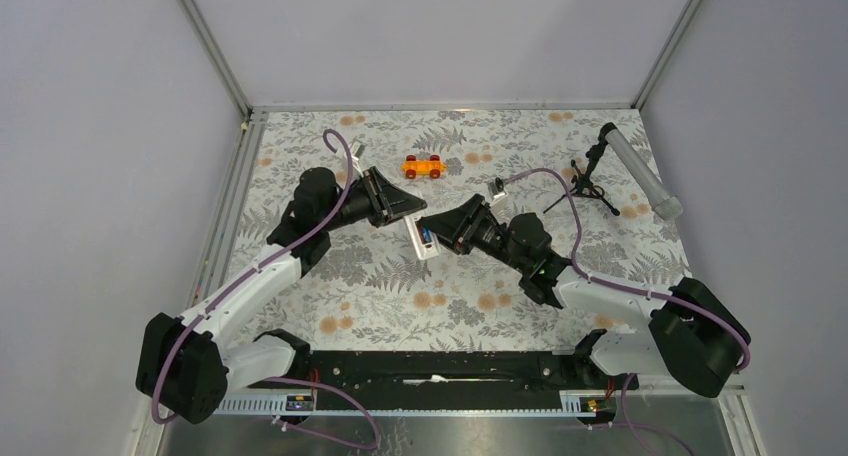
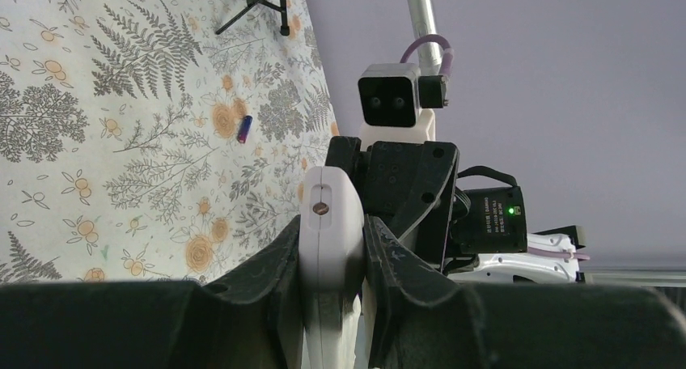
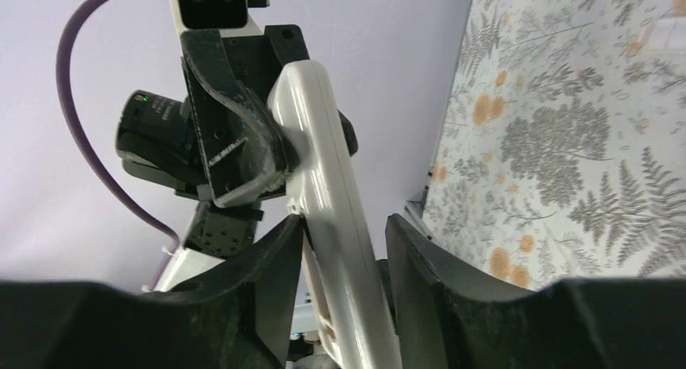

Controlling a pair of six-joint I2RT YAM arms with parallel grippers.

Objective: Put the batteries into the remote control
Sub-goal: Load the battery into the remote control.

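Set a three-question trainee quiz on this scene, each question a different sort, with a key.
1. True or false: the left gripper is clamped on the slim white plastic remote control.
2. The small blue, red-tipped cylindrical battery is: A loose on the fern-print tablecloth; B in a drawer; C on a shelf.
3. What stands far right in the top view?
Key: 1 true; 2 A; 3 the grey tube on a black tripod.

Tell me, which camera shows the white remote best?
The right wrist view: the remote runs lengthwise across it, close and sharp. The left wrist view shows only its narrow end; the top view shows just a small white sliver.
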